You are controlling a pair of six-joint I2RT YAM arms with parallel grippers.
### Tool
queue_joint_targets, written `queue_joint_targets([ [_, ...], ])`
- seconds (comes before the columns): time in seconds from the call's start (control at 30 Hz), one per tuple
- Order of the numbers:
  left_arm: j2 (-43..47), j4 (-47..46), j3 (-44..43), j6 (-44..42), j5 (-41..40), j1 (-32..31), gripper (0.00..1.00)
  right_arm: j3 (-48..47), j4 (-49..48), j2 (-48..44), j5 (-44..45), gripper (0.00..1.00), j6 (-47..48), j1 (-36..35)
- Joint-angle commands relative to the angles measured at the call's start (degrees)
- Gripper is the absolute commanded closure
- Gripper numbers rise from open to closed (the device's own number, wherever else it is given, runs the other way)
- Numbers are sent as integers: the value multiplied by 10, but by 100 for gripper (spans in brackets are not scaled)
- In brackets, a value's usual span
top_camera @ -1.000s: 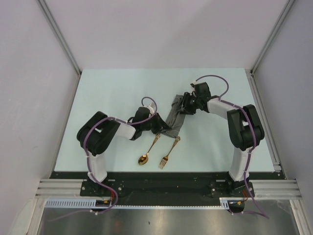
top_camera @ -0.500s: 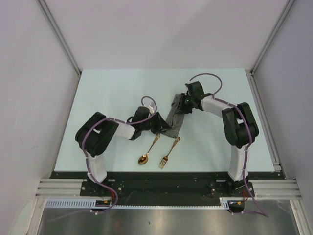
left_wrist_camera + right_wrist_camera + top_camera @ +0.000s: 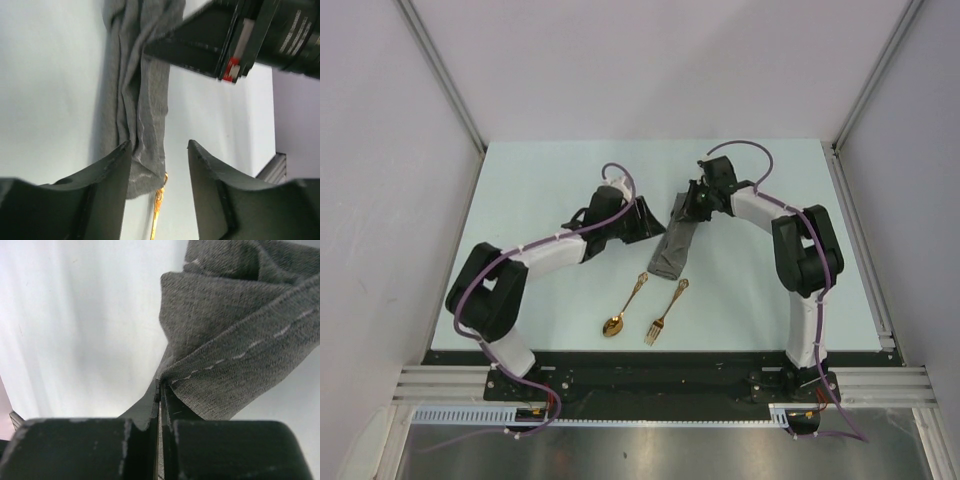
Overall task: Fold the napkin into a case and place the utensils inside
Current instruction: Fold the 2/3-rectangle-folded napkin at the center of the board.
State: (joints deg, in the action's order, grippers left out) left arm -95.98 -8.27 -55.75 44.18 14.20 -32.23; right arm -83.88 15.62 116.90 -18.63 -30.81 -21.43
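The napkin (image 3: 672,246) lies as a narrow dark grey folded strip in the middle of the table. My right gripper (image 3: 689,204) is shut on its far end; in the right wrist view the cloth (image 3: 235,340) is pinched between the closed jaws of that gripper (image 3: 160,387). My left gripper (image 3: 645,219) stands open just left of the strip, holding nothing. Seen from the left wrist, the napkin (image 3: 142,100) runs away from the open left gripper (image 3: 160,145), and a gold handle tip (image 3: 159,200) shows past its end. The gold spoon (image 3: 623,308) and fork (image 3: 666,310) lie near the front edge.
The pale table (image 3: 540,190) is bounded by a metal rail (image 3: 865,250) on the right and a black front edge (image 3: 650,357). Grey walls stand on the left, right and behind. The right gripper's body (image 3: 235,40) shows above the cloth in the left wrist view.
My left gripper opened, let go of the napkin's near end and moved away toward the far side. My right gripper closed on the far end. The strip now lies straighter.
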Motion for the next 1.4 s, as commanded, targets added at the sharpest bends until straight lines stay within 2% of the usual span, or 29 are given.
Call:
queue_joint_targets([
  [0.0, -55, 112, -100, -59, -18, 24, 58, -32, 4, 15, -26, 100, 19, 12],
  [0.07, -118, 143, -141, -67, 6, 26, 75, -31, 7, 17, -31, 100, 20, 12],
  [0.1, -130, 145, -143, -61, 11, 27, 80, -30, 8, 17, -34, 100, 22, 12],
  [0.13, -143, 129, -137, -59, 20, 25, 81, -26, 7, 15, -40, 100, 21, 12],
  [0.37, -179, 149, -123, -65, 22, 23, 80, -10, -14, 17, -54, 100, 21, 12],
  [0.6, -213, 68, -111, -12, 79, 11, 81, -23, -17, 29, -55, 100, 23, 11],
  [0.83, -256, 12, -153, 42, 120, -6, 83, -56, 10, 43, -47, 99, 47, 17],
  [1.03, -282, 10, -216, 63, 134, -12, 84, -97, 35, 63, -44, 99, 65, 28],
  [1.1, -275, 23, -214, 57, 119, -16, 85, -100, 42, 61, -44, 99, 69, 31],
  [1.27, -191, 3, -115, 31, 62, -12, 80, -76, 49, 40, -71, 95, 70, 33],
  [1.37, -140, -16, -69, 29, 38, 1, 71, -43, 33, 18, -91, 93, 59, 34],
])
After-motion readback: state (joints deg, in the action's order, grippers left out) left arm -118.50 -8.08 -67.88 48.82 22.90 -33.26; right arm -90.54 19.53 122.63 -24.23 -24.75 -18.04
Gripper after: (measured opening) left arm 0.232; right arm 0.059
